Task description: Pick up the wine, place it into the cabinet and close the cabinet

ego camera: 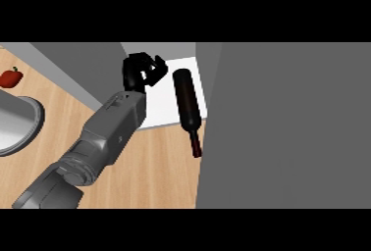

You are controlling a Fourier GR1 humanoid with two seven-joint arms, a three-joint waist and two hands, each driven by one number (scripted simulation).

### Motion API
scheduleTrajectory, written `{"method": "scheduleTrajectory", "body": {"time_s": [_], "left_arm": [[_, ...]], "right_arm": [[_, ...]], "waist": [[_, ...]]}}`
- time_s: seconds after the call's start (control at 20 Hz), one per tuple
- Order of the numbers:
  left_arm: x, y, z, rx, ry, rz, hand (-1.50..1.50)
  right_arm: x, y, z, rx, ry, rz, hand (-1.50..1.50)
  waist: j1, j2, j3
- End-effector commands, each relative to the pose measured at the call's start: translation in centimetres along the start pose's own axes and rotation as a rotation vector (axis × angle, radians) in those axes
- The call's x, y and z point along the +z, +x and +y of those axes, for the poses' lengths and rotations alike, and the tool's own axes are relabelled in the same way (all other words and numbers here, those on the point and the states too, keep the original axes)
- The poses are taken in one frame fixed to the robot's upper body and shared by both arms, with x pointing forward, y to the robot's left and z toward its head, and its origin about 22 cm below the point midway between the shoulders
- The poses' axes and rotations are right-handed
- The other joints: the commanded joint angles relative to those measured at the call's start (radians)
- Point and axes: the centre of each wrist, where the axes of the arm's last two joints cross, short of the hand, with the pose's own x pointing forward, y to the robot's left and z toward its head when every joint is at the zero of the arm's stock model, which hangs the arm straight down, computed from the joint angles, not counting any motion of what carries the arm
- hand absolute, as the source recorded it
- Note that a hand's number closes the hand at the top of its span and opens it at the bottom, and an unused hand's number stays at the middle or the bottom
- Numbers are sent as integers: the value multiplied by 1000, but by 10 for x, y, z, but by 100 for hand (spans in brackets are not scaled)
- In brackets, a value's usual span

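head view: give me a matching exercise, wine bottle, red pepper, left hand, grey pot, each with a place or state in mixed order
Things:
1. wine bottle
2. red pepper
3. left hand
4. grey pot

Places or states:
A. at the view's left edge, partly cut off, on the wooden counter
B. lying on its side, neck pointing toward the view's lower edge, body on the white cabinet floor
C. small, at the far upper left of the counter
D. raised inside the cabinet opening, just left of the bottle, holding nothing

Pairs: 1-B, 2-C, 3-D, 4-A

grey bowl [14,125] cut by left edge; cabinet interior [163,93] mostly hidden — door [290,122]
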Motion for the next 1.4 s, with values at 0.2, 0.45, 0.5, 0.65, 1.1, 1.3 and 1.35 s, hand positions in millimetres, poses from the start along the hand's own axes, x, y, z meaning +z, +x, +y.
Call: {"method": "scheduleTrajectory", "body": {"time_s": [0.2,0.45,0.5,0.65,1.1,1.3,1.35], "left_arm": [[-11,-18,32,-144,93,0,150],[-7,-29,37,-223,107,3,150],[-5,-33,38,-232,61,-14,150],[-6,-24,31,-190,33,-7,-150],[-15,-23,42,-160,52,41,-150],[-11,-25,40,-169,48,0,-150],[-27,-18,59,-175,36,-26,-150]], "right_arm": [[9,-2,0,-10,22,-7,-150],[7,1,1,-4,30,-14,-150],[1,3,3,-10,31,-32,-150],[2,2,6,-3,51,-30,-150],[0,-1,1,-10,34,-18,-150],[2,4,4,-2,42,-22,-150],[6,3,6,-11,55,-30,-150]], "waist": [[-17,14,-1],[-23,15,-2],[-5,12,-4],[-15,14,-5],[-1,13,-4],[0,4,-5],[1,4,-4]]}}
